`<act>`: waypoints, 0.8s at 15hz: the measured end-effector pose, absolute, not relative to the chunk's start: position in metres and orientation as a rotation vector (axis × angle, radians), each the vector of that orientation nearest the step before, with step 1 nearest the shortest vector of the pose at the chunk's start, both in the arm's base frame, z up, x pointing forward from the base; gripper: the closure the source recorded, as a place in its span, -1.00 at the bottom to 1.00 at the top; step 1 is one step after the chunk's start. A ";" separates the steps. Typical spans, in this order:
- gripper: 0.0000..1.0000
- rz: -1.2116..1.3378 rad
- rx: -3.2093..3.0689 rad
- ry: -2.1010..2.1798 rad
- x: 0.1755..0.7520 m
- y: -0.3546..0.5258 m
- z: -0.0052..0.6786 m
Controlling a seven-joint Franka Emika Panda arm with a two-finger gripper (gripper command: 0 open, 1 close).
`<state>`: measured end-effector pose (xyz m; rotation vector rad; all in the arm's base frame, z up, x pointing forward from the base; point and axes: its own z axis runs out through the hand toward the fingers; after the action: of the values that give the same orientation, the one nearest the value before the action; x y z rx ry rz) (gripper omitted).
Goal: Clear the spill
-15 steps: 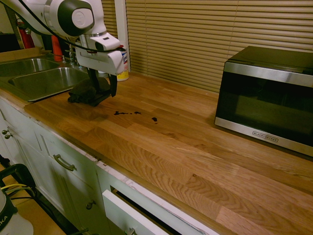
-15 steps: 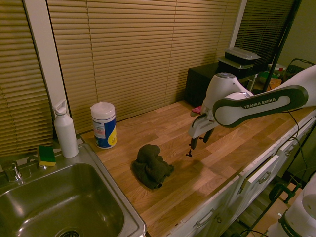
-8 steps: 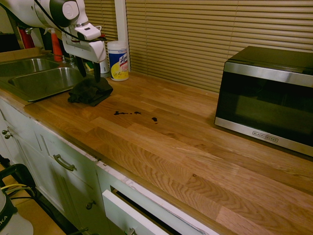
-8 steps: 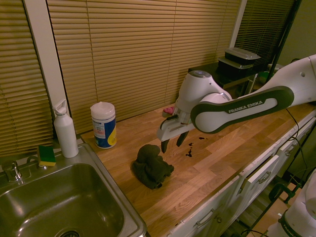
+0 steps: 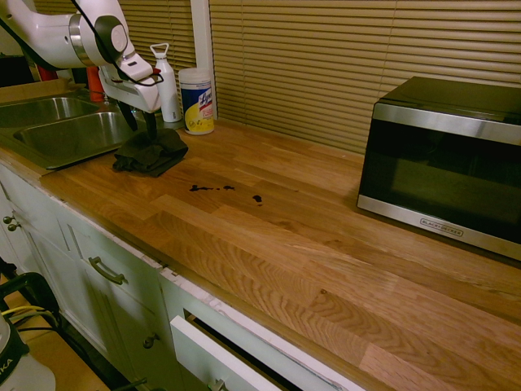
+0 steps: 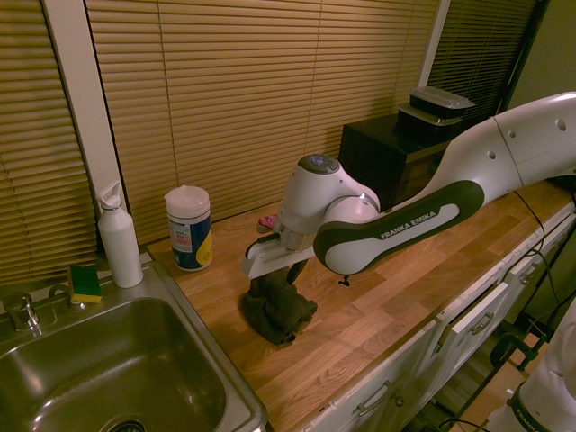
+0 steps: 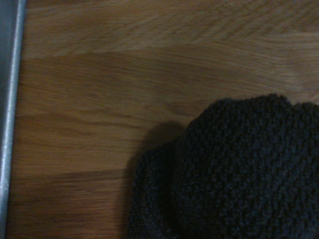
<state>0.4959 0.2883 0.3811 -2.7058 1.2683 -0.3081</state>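
Over the cloth's sink-side edge: two dark fingers (image 5: 151, 125) spread apart, gripping nothing | white gripper (image 5: 140, 122) pointing down at crumpled dark grey-black cloth (image 5: 150, 151) | wooden countertop (image 5: 326, 244) | spill of small dark blotches (image 5: 224, 191) lies well apart, toward black microwave (image 5: 446, 159)

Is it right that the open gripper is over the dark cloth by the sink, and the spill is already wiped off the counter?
Not quite. The gripper is open over the dark cloth beside the sink, but the spill is not wiped: the first exterior view shows small dark blotches on the wooden counter, apart from the cloth, towards the microwave.
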 end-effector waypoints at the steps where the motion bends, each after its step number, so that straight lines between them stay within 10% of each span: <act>1: 1.00 -0.295 -2.718 1.278 0.498 0.289 0.376; 12: 1.00 -0.234 -2.812 1.352 0.506 0.296 0.351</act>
<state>0.5058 0.2965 0.3507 -2.8125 1.3516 -0.2340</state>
